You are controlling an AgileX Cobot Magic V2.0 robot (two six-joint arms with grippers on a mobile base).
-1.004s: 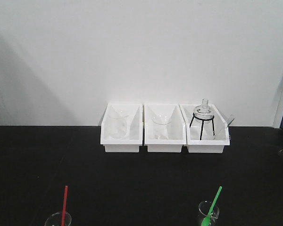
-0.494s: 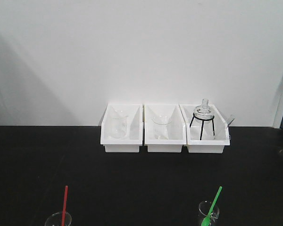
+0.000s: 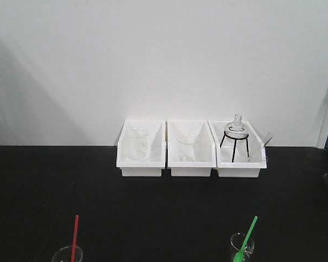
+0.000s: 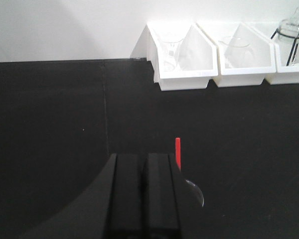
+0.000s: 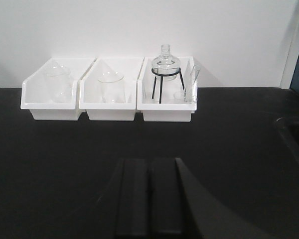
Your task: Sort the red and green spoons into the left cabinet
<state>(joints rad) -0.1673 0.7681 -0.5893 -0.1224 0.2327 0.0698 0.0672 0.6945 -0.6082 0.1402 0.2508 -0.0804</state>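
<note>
left gripper [image 4: 143, 158] closed | red spoon [image 4: 178, 153] just beside, at its 3 o'clock | right gripper [image 5: 149, 163] closed | green spoon [image 3: 246, 240] stands in beaker [image 3: 234, 243]

Front view facing the wall [image 3: 164, 54]; wrist views lower, nearer the black table [image 3: 164, 207]; white bins [image 3: 190, 171] in all three.

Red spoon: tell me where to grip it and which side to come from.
Grip the red spoon on its bare upper handle, which stands nearly upright above the rim of its glass beaker. Probably come down from above with the left gripper, jaws either side of the slim stem.
</note>
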